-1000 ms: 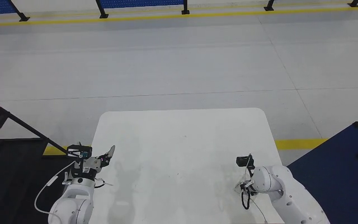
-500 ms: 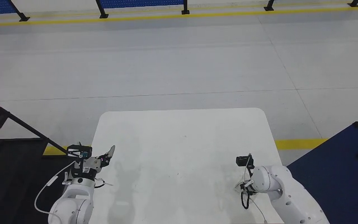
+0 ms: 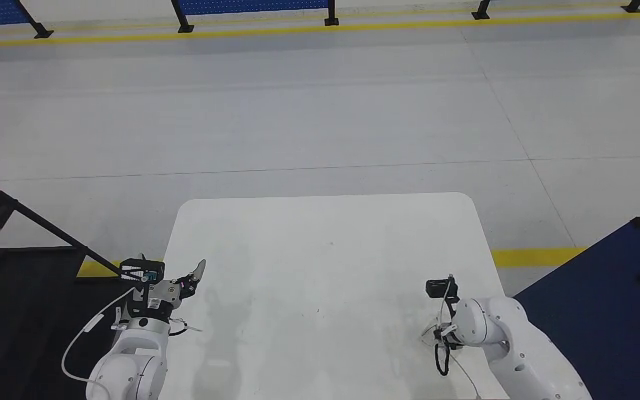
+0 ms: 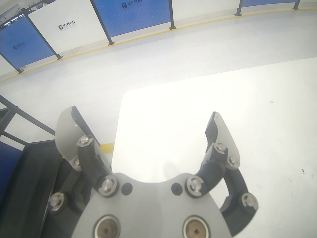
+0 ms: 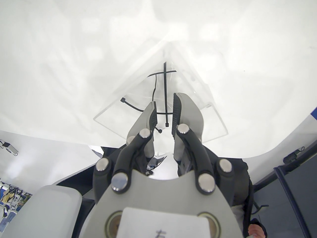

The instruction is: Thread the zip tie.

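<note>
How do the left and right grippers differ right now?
The left gripper gapes wide; the right gripper is open only narrowly. The left gripper has nothing between its fingers; the right gripper straddles a black zip tie, without visibly pinching it. The left gripper sits at the table edge over bare surface; the right gripper hangs over a clear tray of ties. Both are open.

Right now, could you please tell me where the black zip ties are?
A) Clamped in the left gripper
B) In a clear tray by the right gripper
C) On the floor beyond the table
B: the right wrist view shows the black zip ties lying in the clear tray at the fingertips of the right gripper, while the left gripper stands wide open and empty.
</note>
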Robot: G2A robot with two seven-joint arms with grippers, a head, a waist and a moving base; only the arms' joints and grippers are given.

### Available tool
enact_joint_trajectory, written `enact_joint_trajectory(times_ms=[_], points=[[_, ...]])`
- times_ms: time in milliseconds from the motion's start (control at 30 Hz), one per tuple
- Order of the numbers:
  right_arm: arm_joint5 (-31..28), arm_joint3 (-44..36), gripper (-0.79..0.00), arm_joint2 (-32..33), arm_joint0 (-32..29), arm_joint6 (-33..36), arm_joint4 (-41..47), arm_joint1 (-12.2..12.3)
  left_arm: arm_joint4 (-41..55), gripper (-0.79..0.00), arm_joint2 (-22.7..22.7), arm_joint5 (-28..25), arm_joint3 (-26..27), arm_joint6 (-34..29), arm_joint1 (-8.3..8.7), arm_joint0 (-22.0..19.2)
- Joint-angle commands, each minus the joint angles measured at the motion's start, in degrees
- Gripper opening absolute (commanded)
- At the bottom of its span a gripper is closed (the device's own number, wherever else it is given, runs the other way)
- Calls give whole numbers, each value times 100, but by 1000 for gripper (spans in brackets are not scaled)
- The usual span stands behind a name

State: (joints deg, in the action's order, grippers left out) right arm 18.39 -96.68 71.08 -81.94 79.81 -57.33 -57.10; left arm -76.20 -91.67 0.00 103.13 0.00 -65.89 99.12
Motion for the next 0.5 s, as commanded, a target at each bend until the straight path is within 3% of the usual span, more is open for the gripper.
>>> enact_joint_trajectory(times_ms=[0,200,467], points=[[-3,36,-671,-19,16,-14,3,-8,0,0,0,0,0,0,0,0],[2,99,-643,-70,65,-13,-37,-28,0,0,0,0,0,0,0,0],[32,139,-665,-81,54,-31,-104,-44,0,0,0,0,0,0,0,0]])
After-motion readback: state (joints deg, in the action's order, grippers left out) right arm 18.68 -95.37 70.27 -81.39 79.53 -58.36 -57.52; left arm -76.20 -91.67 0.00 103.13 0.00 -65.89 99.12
